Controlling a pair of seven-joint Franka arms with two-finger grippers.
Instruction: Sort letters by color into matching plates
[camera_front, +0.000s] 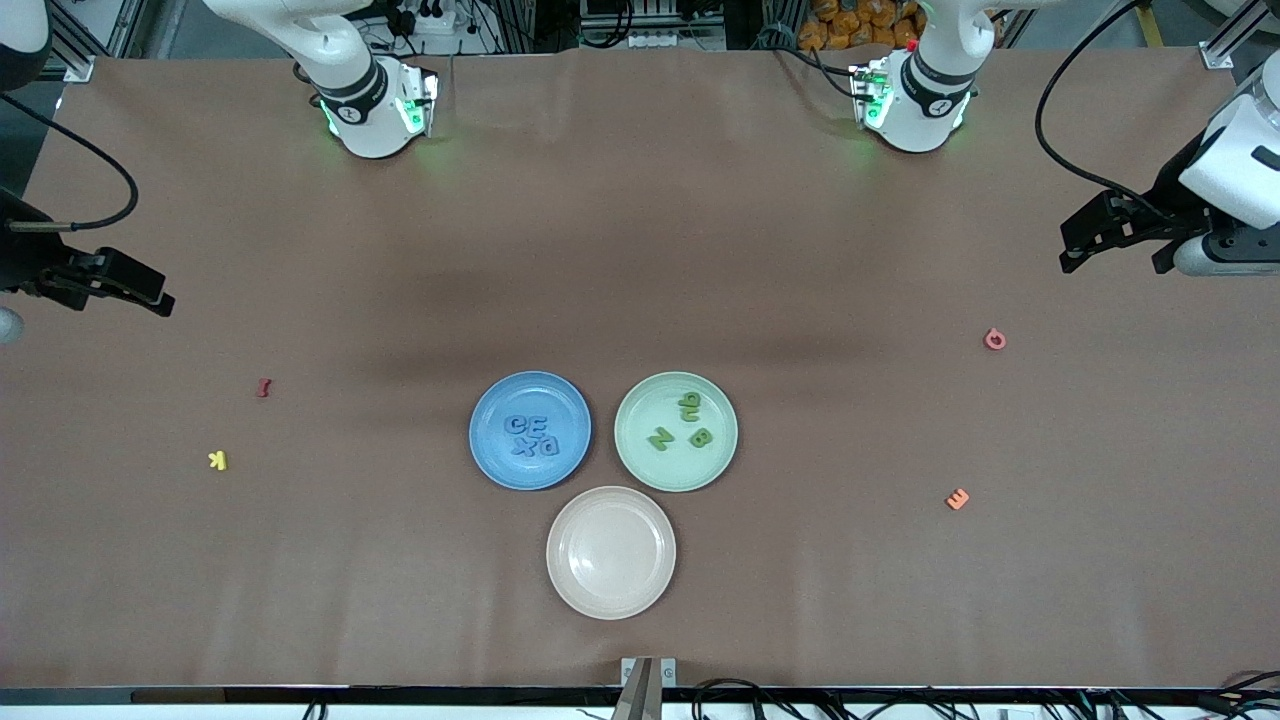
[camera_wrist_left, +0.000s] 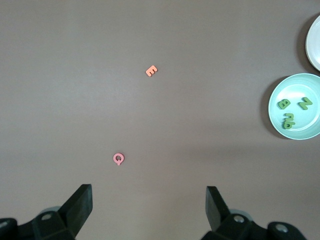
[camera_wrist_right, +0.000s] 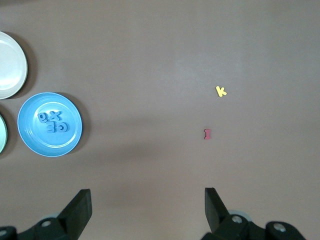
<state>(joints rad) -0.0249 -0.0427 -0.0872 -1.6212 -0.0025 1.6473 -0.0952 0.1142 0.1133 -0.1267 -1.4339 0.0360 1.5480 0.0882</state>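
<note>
Brown paper covers the whole table you are working over. Nearest the front camera sits the beige-pink plate, with nothing in it. Just past it you have the blue plate holding four blue letters and, beside it toward the left arm's end, the mint green plate holding four green letters. Both plates lie well apart from either claw.

Your left gripper hangs over the table's edge at the left arm's end, fingers spread wide and holding nothing; the pink Q lies near it, the orange E farther off. Your right gripper hangs at the right arm's end, fingers likewise spread and bare, with the dark red I closer to it than the yellow K.
</note>
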